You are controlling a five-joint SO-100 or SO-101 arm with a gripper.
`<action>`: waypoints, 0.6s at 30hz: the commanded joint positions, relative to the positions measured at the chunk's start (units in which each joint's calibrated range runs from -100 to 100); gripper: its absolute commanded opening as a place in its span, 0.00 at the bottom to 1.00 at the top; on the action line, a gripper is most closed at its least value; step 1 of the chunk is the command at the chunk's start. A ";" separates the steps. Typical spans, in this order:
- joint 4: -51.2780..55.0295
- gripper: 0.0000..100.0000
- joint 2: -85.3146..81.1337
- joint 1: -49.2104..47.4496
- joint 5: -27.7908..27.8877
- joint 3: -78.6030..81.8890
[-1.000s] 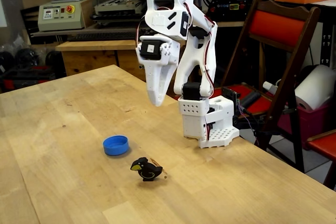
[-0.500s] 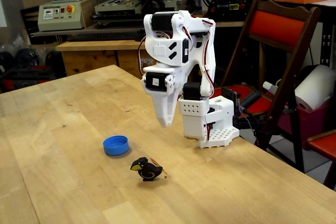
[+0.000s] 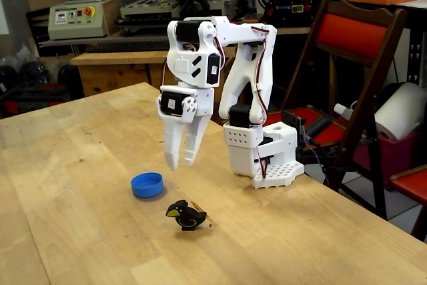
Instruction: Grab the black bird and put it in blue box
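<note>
gripper point(image 3: 181, 163): hung above table, jaws slightly parted, nothing held | bird point(image 3: 186, 215): upright, near blue dish point(image 3: 147, 184) | risk: bird toppled if clipped off-centre during descent

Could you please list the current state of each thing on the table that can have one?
Pincer: empty, hanging above the table, fingers nearly together with a slight gap.
Black bird: upright on the table, not held.
Blue box: open side up, empty, apart from the bird.

Black bird point(image 3: 186, 215) with yellow beak, blue box point(image 3: 147, 185), white fingers point(image 3: 173, 153), pale wood-grain bench point(image 3: 80, 231), red chair point(image 3: 353, 38) noted upper right.
</note>
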 commanded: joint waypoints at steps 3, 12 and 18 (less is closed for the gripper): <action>-1.01 0.24 -0.11 0.41 0.34 -0.17; -1.09 0.24 6.31 0.41 0.34 -0.17; -1.09 0.24 8.27 0.56 0.34 -0.17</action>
